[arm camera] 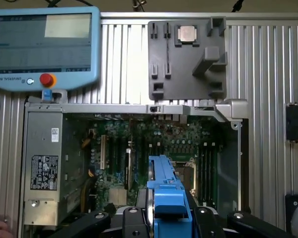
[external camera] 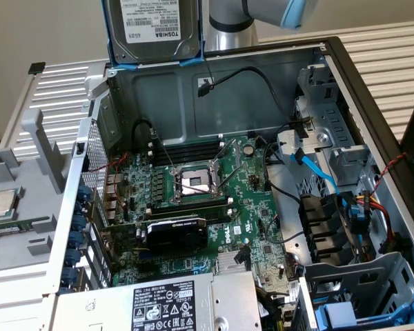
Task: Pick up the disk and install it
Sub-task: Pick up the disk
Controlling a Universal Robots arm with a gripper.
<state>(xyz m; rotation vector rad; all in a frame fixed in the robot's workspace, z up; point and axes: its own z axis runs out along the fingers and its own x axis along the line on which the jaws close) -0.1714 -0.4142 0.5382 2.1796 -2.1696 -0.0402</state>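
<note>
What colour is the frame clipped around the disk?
Blue. The carrier frame shows best in the wrist view.

I see a ribbed metal tabletop (external camera: 393,58) carrying the open computer case (external camera: 262,89), which lies on its side. Just beside the case, at the exterior view's left, a grey fixture tray (external camera: 21,186) sits on the ribs with a small square CPU chip (external camera: 1,202) in it. A teach pendant (arm camera: 44,47) rests near the case's corner.
</note>
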